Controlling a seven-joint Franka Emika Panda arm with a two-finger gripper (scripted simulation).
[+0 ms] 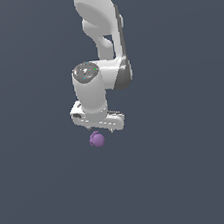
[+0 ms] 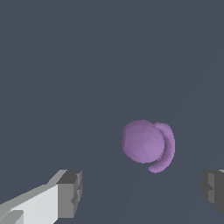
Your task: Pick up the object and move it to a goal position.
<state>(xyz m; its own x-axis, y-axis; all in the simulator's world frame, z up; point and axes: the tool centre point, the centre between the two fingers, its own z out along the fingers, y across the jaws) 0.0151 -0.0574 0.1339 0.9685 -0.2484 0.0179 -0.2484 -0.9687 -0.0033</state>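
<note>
The purple object (image 2: 144, 142) lies on the bare grey floor just below the gripper (image 1: 102, 129), inside the gap between its widely parted, empty fingers (image 2: 70, 192) (nearer neither pad by much, as far as the wrist view shows), so the move is probably a straight descent

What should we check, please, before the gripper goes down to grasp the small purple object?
1. Gripper open: ok, fingers stand wide apart.
2. Purple object between the finger lines: ok in the wrist view.
3. Nothing held yet: ok, object lies apart from both fingers.
4. Arm above the object: ok in the exterior view.
5. Object centred: ok, it sits roughly midway between the fingers.
6. Goal position: cannot tell, no marker shows.
</note>
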